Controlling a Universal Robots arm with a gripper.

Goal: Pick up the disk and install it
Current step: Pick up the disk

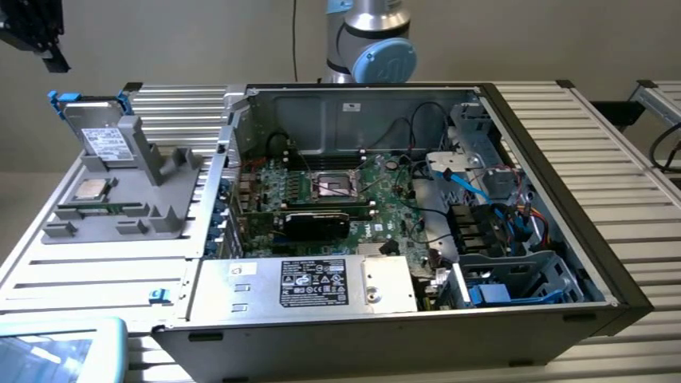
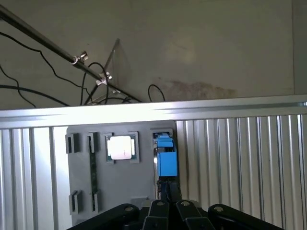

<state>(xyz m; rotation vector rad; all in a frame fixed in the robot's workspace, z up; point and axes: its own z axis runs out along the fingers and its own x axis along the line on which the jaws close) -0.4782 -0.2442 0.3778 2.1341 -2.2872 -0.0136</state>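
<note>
Blue-framed disk upright in grey holder, white label illegible — gripper above it, jaws together, seemingly empty.

I see my arm at the top centre of the exterior view: a silver metal tube meeting a rounded joint with a pale blue cap. On the wrist camera my gripper is matte black, its linkage bars pinned with round pivots.

The disk is silver-grey with a white label, its carrier frame bright blue.
</note>
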